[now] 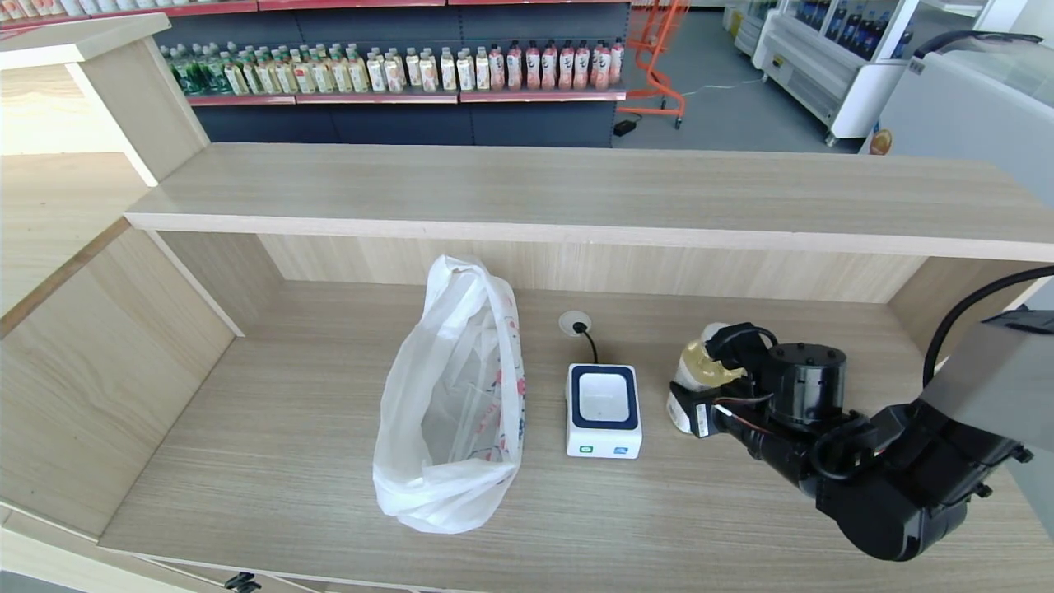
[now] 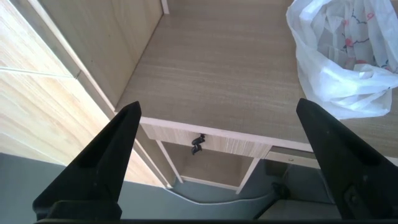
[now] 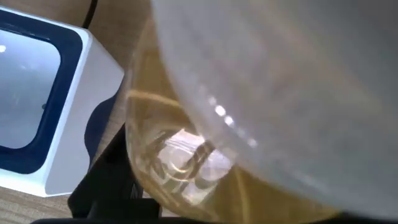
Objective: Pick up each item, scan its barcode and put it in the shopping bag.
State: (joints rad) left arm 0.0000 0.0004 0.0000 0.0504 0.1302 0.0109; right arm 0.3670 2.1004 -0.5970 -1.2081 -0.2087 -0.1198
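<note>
Bottle [image 1: 698, 366] of amber liquid sat pinched in the right hand [image 1: 708, 380] beside the scanner [image 1: 603, 409]; the left hand [image 2: 217, 107] was spread.

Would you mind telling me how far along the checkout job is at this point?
Done: nothing that shows; the bag looks empty. In hand: the right gripper is closed on a bottle beside the scanner, not yet over it. Left: scan the bottle, then put it in the bag. The left gripper hangs open off the front edge of the counter.
</note>
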